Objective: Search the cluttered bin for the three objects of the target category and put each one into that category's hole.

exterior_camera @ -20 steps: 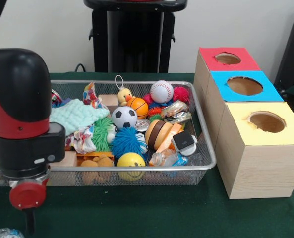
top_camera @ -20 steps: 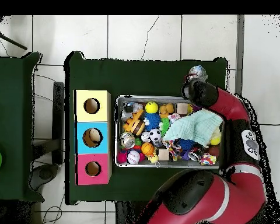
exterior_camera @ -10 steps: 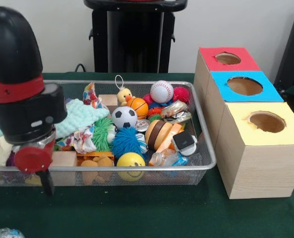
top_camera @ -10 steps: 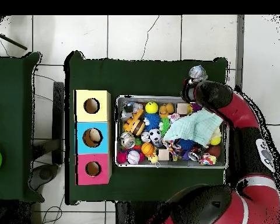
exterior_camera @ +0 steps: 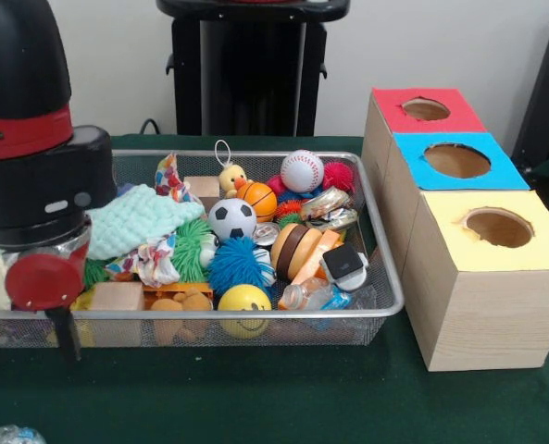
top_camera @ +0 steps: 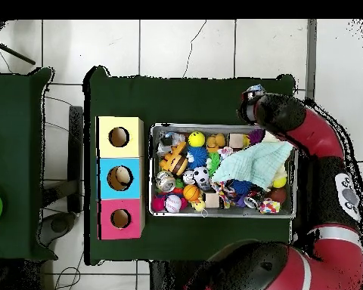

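The wire mesh bin (exterior_camera: 385, 305) is full of toys; it also shows in the overhead view (top_camera: 293, 189). One see-through dented bottle (exterior_camera: 316, 296) lies at the bin's front right, by a yellow smiley ball (exterior_camera: 244, 298). Another crumpled see-through bottle (exterior_camera: 4, 435) lies on the green cloth outside the bin, at the picture's bottom left. My gripper (exterior_camera: 66, 338) hangs under the big black and red wrist (exterior_camera: 33, 176), in front of the bin's near left corner and above that bottle. I see nothing in it. In the overhead view the wrist (top_camera: 271, 113) hides the gripper.
Three wooden boxes with round holes stand right of the bin: red top (exterior_camera: 427, 111), blue top (exterior_camera: 455, 159), yellow top (exterior_camera: 496, 227). Silver foil packets (exterior_camera: 328, 205), a mint cloth (exterior_camera: 144, 217), a soccer ball (exterior_camera: 231, 219) and a baseball (exterior_camera: 302, 170) lie in the bin.
The gripper has risen from low over the cloth near the outside bottle to the height of the bin's front wall. Over the last half second it shifted slightly left. The bottles have not moved.
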Motion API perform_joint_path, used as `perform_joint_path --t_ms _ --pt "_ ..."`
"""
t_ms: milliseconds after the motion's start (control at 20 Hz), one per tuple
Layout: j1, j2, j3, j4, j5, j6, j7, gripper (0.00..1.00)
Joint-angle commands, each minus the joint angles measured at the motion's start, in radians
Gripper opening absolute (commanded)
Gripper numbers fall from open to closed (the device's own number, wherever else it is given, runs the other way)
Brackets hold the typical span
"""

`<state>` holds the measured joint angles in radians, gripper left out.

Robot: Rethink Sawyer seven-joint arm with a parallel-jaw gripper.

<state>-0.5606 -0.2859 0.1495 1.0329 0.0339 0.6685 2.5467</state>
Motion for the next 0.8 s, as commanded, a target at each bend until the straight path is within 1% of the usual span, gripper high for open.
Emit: perform_joint_path --t_ms 50,200,300,600,800 --pt "0.072 0.085 -0.100 -0.082 -0.138 -0.192 0.028 0.00" --pt "0.090 0.098 -0.145 -0.115 -0.158 -0.216 0.029 0.00" --pt "0.093 0.109 -0.160 -0.136 -0.165 -0.228 0.021 0.00" --pt "0.087 0.163 -0.175 -0.222 -0.187 -0.289 -0.004 0.00" --pt "0.070 0.197 -0.165 -0.277 -0.197 -0.300 -0.014 0.00"
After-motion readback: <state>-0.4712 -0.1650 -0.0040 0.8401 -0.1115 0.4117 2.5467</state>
